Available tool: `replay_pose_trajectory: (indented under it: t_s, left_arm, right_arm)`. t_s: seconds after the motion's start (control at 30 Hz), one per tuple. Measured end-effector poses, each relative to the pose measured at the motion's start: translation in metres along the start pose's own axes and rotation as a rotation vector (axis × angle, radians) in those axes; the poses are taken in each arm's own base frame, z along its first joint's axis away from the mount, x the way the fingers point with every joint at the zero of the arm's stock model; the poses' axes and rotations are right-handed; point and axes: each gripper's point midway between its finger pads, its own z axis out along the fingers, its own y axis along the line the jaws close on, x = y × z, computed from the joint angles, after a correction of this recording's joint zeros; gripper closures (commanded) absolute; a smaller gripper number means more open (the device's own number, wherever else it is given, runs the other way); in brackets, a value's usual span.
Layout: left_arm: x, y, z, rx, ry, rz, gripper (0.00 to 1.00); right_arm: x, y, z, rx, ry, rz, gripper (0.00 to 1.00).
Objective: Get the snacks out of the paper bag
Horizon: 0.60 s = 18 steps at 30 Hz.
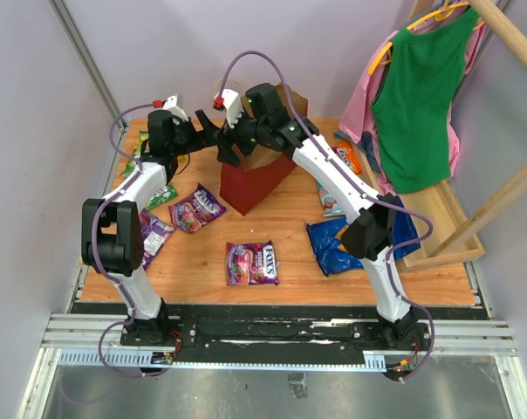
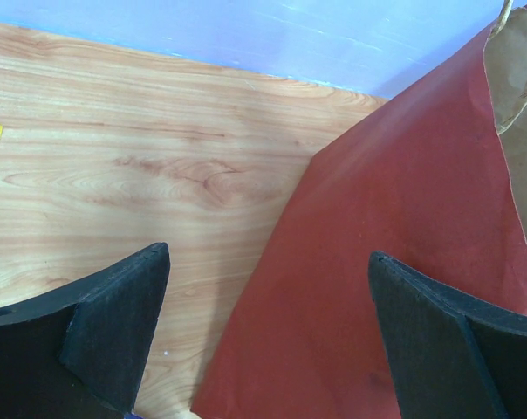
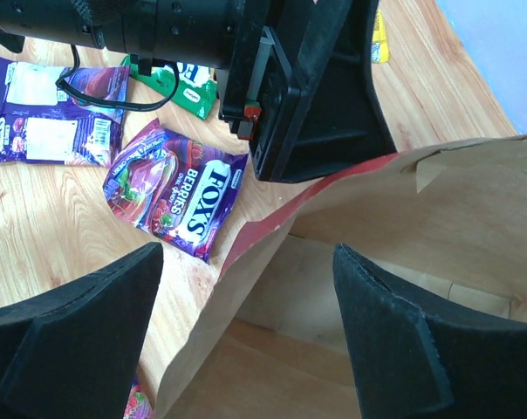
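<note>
**Tip-over and collision risk**

Up front, a purple candy packet (image 1: 252, 263) and the blue chip bag (image 1: 333, 244) lie on the table (image 1: 285, 229). Further back, the red paper bag (image 1: 249, 182) stands upright. The right claw (image 3: 246, 253) hangs open over its mouth, holding nothing. The left claw (image 2: 268, 257) is spread wide at its side wall. A finger snagging the rim would tip the light bag, and the crowded wrists could clash.

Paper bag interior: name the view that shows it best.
Right wrist: it looks straight down into the paper bag, with the brown lining exposed. Top external shows mostly its red outside; left wrist shows mainly a red wall.
</note>
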Motion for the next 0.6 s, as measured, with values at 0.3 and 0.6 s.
replay_pose_trajectory:
  t_s: [0.3, 0.6]
  left_arm:
    - [0.000, -0.002, 0.000, 0.004, 0.000, 0.001, 0.00]
    - [0.003, -0.008, 0.001, 0.014, 0.005, 0.004, 0.00]
  right_arm:
    - [0.023, 0.005, 0.023, -0.023, 0.062, 0.013, 0.18]
    - [0.035, 0.009, 0.032, -0.043, 0.090, 0.037, 0.44]
